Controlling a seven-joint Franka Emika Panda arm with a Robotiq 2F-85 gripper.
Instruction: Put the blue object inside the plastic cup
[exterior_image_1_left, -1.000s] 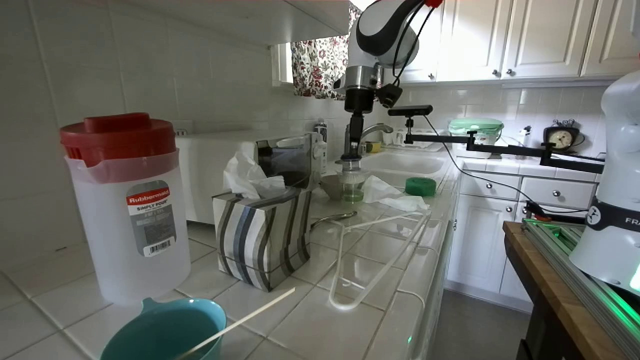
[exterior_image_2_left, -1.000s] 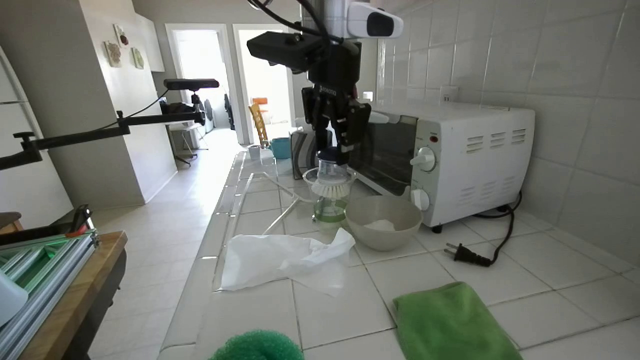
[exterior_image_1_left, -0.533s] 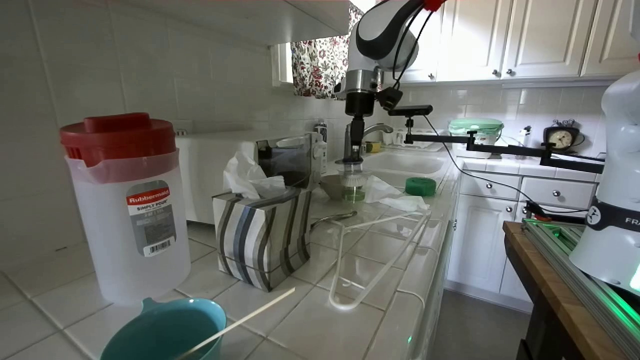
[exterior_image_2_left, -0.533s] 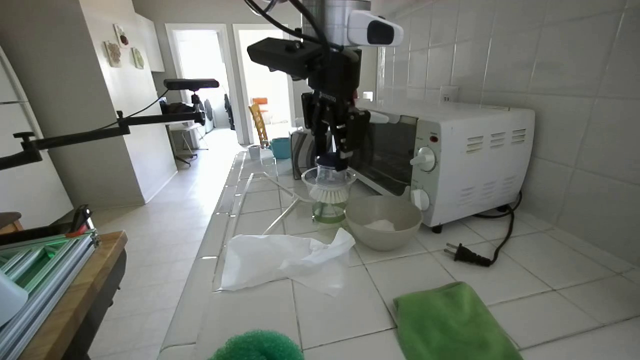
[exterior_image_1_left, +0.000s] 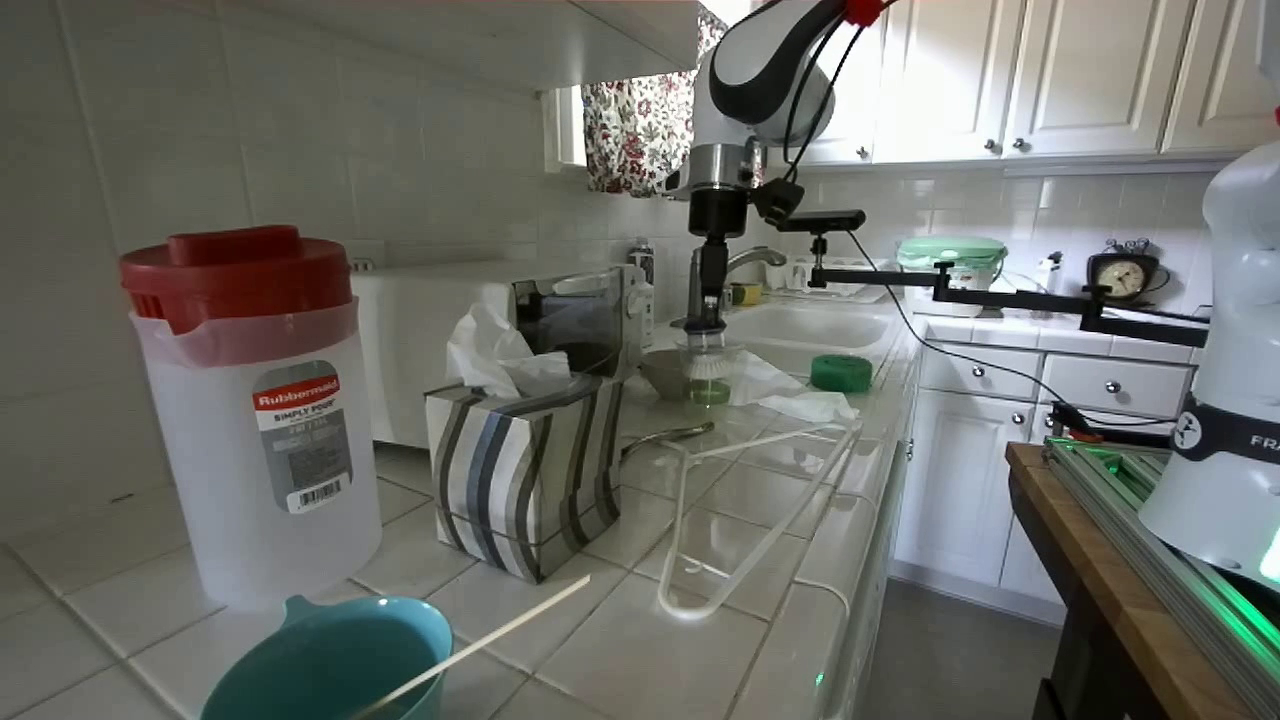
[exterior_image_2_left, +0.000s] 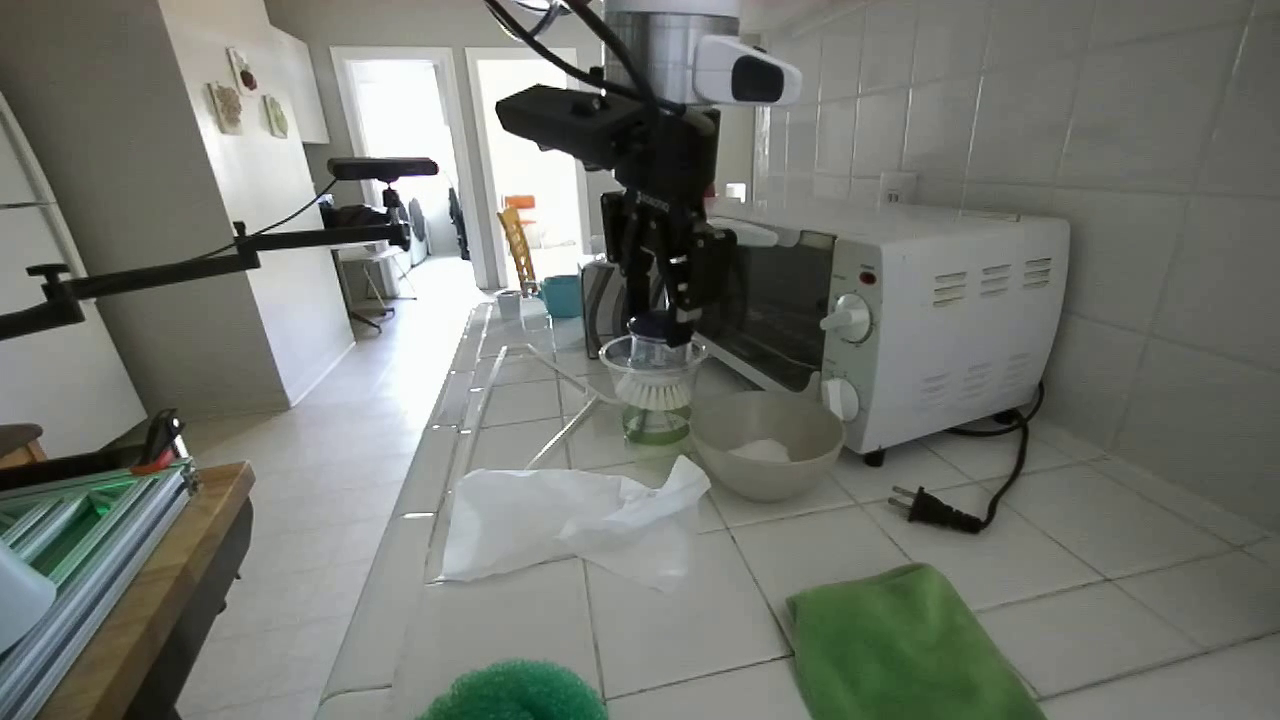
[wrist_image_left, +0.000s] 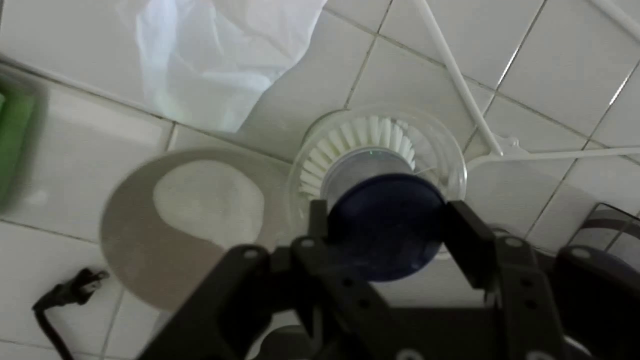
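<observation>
Clerk: State of the gripper (wrist_image_left: 387, 212)?

Inspector: Clamped on the blue object (wrist_image_left: 386, 235). In the wrist view one finger (wrist_image_left: 318, 220) bears on its dark cap at nine o'clock, the other at three.

Clerk: Position of that object?

Inspector: In the mouth of the plastic cup (exterior_image_2_left: 655, 428). The white bristles (wrist_image_left: 322, 162) lie inside the rim; in an exterior view they show below it, through the clear wall, with the cap above. Whether they touch the base I cannot tell.

Clerk: Condition of the cup?

Inspector: Upright on the tiled counter (exterior_image_2_left: 660, 640); green shows in its lower part.

Clerk: Surroundings, cup as clock centre?

Inspector: Wrist view: a bowl (wrist_image_left: 145, 265) just beside, between eight and nine, a white patch inside; a crumpled white sheet (wrist_image_left: 215, 60) at ten; a white frame (wrist_image_left: 453, 65) at two. In an exterior view: a toaster oven (exterior_image_2_left: 930, 330) between two and three, a green cloth (exterior_image_2_left: 905, 640) between four and five, a green scrubber (exterior_image_2_left: 515, 695) at seven. In an exterior view also: a striped tissue box (exterior_image_1_left: 525, 480) at eight; a red-lidded pitcher (exterior_image_1_left: 255, 430) well apart at nine.
</observation>
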